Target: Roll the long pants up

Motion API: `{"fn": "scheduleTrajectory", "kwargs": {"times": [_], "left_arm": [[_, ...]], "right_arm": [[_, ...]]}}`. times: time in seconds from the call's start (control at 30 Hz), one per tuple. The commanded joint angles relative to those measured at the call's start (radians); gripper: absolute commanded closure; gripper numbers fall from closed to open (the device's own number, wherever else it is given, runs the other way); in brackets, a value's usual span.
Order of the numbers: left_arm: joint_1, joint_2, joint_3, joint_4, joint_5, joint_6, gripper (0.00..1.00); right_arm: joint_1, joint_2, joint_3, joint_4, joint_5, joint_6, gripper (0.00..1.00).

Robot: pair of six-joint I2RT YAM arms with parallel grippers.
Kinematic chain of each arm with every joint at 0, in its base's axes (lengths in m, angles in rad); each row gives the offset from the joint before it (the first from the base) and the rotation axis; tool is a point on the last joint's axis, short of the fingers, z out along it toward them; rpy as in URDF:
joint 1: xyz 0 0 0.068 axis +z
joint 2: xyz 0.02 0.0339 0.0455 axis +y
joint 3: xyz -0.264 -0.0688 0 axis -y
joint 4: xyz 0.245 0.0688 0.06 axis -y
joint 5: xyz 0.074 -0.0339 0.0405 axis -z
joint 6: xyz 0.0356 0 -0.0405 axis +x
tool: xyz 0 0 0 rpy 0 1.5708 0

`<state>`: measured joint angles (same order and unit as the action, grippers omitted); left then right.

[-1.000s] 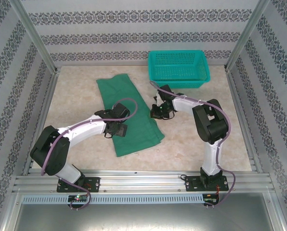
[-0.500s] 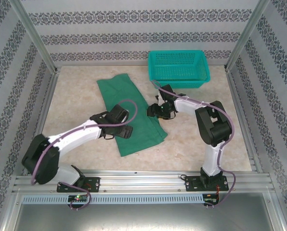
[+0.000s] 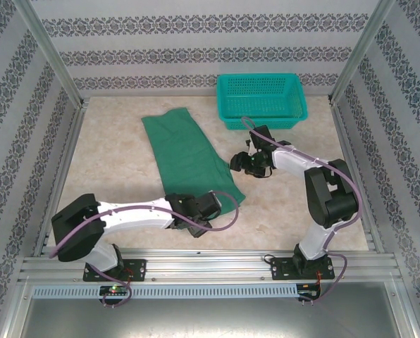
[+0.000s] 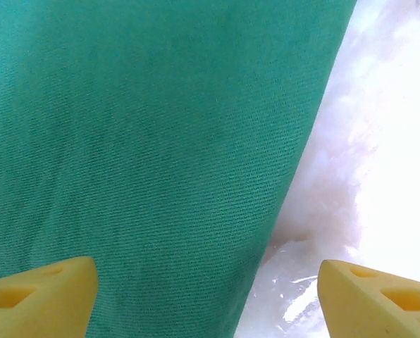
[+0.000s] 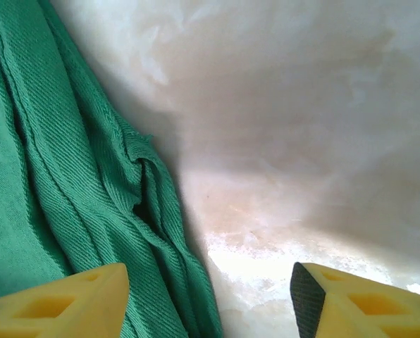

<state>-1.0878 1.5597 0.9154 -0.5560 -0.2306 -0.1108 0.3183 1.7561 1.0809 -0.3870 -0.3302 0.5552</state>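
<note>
Long pants (image 3: 187,156) lie flat and unrolled on the table (image 3: 118,190); left gripper (image 3: 204,205) at the near hem and right gripper (image 3: 244,163) beside the right edge both gape empty, so I fear 2 mismatched pinches skewing the roll.

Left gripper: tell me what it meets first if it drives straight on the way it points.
Most likely the long pants: in the left wrist view the open left gripper has the green cloth's right edge lying ahead between its jaws, bare table just beside it. Depth is unclear.
</note>
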Motion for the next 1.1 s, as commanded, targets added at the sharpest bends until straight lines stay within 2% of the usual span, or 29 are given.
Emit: {"fn": "scheduleTrajectory", "kwargs": {"times": [0.0,0.13,0.3,0.4,0.47,0.53,0.63,0.67,0.7,0.8,0.87,1.0,1.07], "left_arm": [[-0.014,0.070,0.072,-0.097,-0.110,0.049,0.19],[-0.012,0.175,0.103,-0.122,-0.206,0.067,0.20],[-0.011,0.268,0.143,-0.156,-0.210,0.086,0.24],[-0.005,0.261,0.135,-0.154,-0.196,0.086,0.32],[0.006,0.254,0.140,-0.157,-0.115,0.110,0.53],[0.012,0.261,0.154,-0.164,-0.072,0.114,0.70],[0.019,0.255,0.167,-0.182,-0.040,0.127,0.82],[0.021,0.246,0.177,-0.198,-0.007,0.137,0.92],[0.024,0.236,0.194,-0.216,0.012,0.141,0.94],[0.030,0.196,0.259,-0.284,0.074,0.155,0.96],[0.053,0.177,0.317,-0.329,0.168,0.166,0.96],[0.140,0.188,0.425,-0.404,0.325,0.180,0.95],[0.192,0.207,0.457,-0.427,0.354,0.181,0.95]], "right_arm": [[-0.011,-0.039,-0.033,0.015,-0.013,0.023,0.36],[-0.015,-0.055,-0.055,0.036,-0.016,0.033,0.36],[-0.019,-0.052,-0.072,0.050,-0.022,0.041,0.37],[-0.020,-0.052,-0.069,0.046,-0.023,0.039,0.37],[-0.023,-0.050,-0.070,0.045,-0.017,0.040,0.37],[-0.027,-0.045,-0.064,0.039,-0.019,0.041,0.37],[-0.030,-0.044,-0.060,0.034,-0.018,0.040,0.38],[-0.033,-0.045,-0.060,0.032,-0.019,0.040,0.37],[-0.033,-0.047,-0.057,0.027,-0.017,0.041,0.38],[-0.039,-0.054,-0.048,0.015,-0.015,0.040,0.38],[-0.044,-0.061,-0.041,0.013,-0.015,0.040,0.38],[-0.059,-0.064,-0.019,-0.004,-0.013,0.034,0.38],[-0.066,-0.064,-0.008,-0.010,-0.013,0.030,0.38]]}}
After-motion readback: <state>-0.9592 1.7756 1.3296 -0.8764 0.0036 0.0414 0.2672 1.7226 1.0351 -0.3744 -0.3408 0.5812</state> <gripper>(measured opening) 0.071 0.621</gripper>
